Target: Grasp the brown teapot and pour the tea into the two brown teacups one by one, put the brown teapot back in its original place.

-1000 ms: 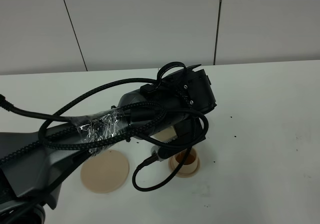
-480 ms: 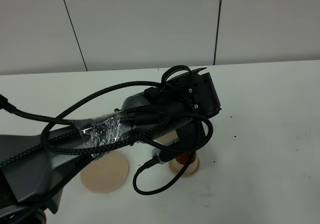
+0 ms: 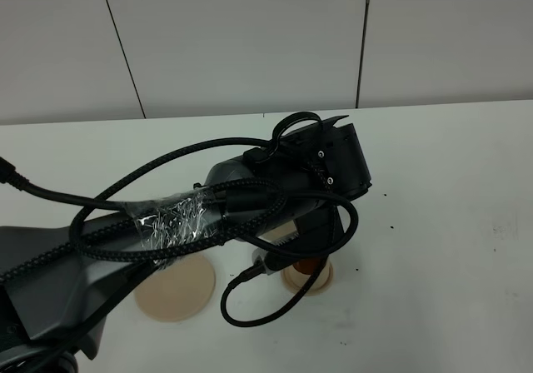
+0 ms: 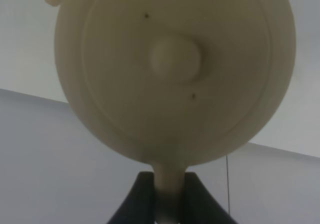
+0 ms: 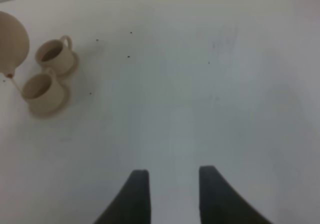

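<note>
A white table [image 3: 450,223] carries everything. A flat round tan saucer [image 3: 175,288] lies directly on it toward the near edge. To the right of that flat saucer and well apart from it sits a small cup saucer [image 3: 312,285], partly hidden in the high view by the arm above. The right wrist view shows a second small saucer [image 5: 75,64] just beside the first; whether their rims touch cannot be told. A few tiny dark specks [image 3: 385,195] dot the tabletop farther right of the flat saucer, past the small ones.
</note>
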Robot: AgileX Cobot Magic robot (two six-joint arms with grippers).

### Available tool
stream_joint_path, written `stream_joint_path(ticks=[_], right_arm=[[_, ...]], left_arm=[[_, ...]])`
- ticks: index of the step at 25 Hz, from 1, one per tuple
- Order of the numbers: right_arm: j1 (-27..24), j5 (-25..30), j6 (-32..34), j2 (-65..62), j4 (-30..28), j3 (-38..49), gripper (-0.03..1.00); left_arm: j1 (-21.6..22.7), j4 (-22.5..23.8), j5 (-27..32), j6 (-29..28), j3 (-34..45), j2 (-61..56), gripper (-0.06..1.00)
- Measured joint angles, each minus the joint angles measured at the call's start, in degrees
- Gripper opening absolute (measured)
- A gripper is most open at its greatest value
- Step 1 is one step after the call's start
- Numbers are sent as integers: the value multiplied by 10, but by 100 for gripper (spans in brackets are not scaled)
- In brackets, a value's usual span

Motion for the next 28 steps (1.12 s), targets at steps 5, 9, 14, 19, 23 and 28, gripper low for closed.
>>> stream_joint_path(ticks=[5,9,14,19,23,28], right_arm=[[0,0,0,0,0,0,24],[0,0,0,0,0,0,24],[0,0,0,0,0,0,24],[0,0,0,0,0,0,24],[0,0,0,0,0,0,24],[0,0,0,0,0,0,24]], left_arm=[[0,2,6,0,0,0,17],[0,2,8,0,0,0,17],[0,2,8,0,0,0,17],[0,2,10,0,0,0,17],[0,1,3,0,0,0,17],[0,0,-17,0,0,0,17]])
